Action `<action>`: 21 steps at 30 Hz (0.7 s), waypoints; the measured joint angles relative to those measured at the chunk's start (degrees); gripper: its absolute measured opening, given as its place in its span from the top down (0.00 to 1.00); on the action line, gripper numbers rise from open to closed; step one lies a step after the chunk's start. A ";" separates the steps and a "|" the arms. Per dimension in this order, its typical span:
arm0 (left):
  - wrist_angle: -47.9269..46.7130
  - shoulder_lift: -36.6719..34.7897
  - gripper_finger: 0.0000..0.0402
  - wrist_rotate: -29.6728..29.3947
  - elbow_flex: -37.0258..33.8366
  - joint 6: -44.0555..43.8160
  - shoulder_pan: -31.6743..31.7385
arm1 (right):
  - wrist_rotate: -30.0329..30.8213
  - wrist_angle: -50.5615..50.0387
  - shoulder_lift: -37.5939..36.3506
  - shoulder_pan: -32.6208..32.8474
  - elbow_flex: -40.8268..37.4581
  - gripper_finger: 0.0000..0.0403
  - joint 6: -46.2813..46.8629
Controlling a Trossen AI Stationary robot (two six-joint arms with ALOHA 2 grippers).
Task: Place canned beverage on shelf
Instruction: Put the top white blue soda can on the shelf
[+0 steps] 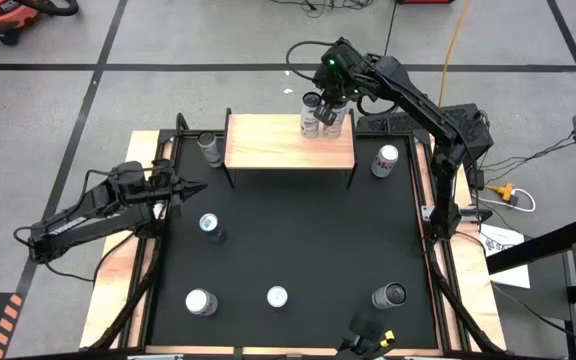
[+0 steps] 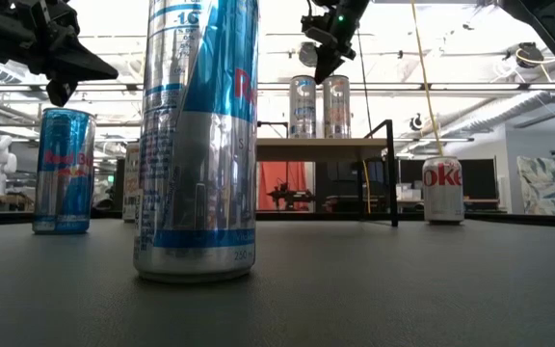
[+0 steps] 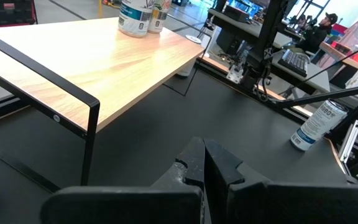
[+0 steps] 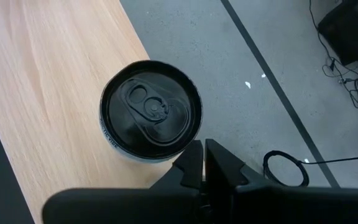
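Pale wood-grain shelf (image 1: 268, 142) on thin black metal legs, at the far edge of a matte black table (image 1: 298, 250). Two tall cylindrical silver cans (image 1: 320, 120) upright and side by side at the shelf's right rear corner, one showing a dark round lid with pull tab in the right wrist view. Right gripper (image 1: 330, 92) poised just above those cans, fingers pressed together, holding nothing. Left gripper (image 1: 200, 187) over the table's left side, fingers likewise pressed together and empty. Elsewhere on the black surface: a blue-and-silver slim can (image 1: 208, 224), a white-and-red can (image 1: 385, 160) right of the shelf, more upright cans along the near edge.
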 joint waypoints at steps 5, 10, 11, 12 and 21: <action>0.00 0.00 1.00 0.00 0.00 0.00 0.02 | -0.04 0.00 0.02 0.00 0.00 1.00 -0.03; 0.00 0.00 1.00 0.00 0.00 0.01 0.01 | -0.21 0.00 0.04 0.00 0.00 1.00 -0.03; 0.00 0.00 1.00 0.00 0.00 0.01 0.02 | -0.75 0.00 0.04 0.00 0.00 1.00 -0.03; 0.00 0.00 1.00 0.00 0.00 0.02 0.01 | -1.60 0.00 0.04 0.00 0.00 1.00 -0.03; 0.00 0.00 1.00 0.00 0.00 0.02 0.01 | -2.77 0.00 0.13 0.02 0.00 1.00 -0.03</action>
